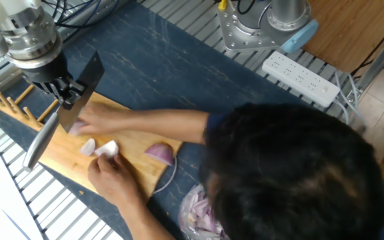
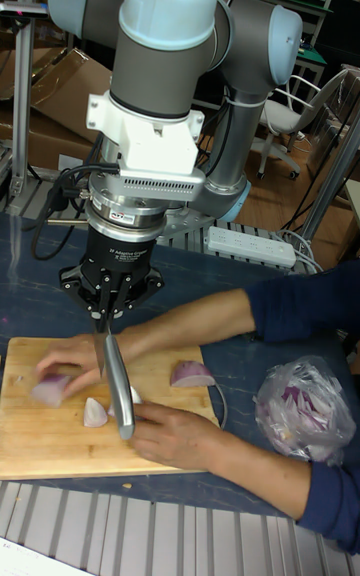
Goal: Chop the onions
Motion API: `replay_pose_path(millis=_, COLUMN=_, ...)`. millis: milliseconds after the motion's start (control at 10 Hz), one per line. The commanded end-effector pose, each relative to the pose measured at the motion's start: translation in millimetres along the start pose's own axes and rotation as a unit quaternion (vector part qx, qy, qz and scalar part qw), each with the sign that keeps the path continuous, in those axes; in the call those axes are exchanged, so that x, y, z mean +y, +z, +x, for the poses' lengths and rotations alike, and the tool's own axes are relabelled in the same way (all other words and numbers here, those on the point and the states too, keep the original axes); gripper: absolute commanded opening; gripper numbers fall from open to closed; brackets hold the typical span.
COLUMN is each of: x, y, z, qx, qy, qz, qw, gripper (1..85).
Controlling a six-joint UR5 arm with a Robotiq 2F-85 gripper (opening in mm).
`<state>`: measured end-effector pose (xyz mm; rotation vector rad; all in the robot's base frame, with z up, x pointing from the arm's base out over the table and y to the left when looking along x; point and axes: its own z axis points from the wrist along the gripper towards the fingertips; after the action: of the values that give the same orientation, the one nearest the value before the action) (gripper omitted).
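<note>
- Writing: a small label band runs round the wrist above the gripper point(image 2: 110, 308), too small to read.
- The gripper sits left of centre in the tall view, its fingers closed on a knife point(image 2: 116, 383) — handle hanging down over the board point(image 2: 40, 451).
- Onions: one piece point(image 2: 50, 389) lies under a hand point(image 2: 72, 361) left of the blade, a pale wedge point(image 2: 95, 413) sits just beside the handle end, and a purple half point(image 2: 192, 374) lies well right.
- A second hand point(image 2: 172, 433) rests near the handle end — lower centre.
- A bag point(image 2: 305, 408) holds chopped bits at right.
</note>
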<state>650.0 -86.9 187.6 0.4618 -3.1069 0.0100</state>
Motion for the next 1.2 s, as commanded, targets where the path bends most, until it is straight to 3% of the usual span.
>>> replay_pose_path(millis=0, x=2.2, y=-0.9, z=-1.9, qx=-0.004, qy=0.001, qz=-0.006, qw=1.0, gripper=1.7)
replay_pose_path(millis=1100, x=1.0, y=2.6, z=-10.1, qx=-0.012, qy=0.003, qz=-0.008, qw=0.9999, gripper=1.7)
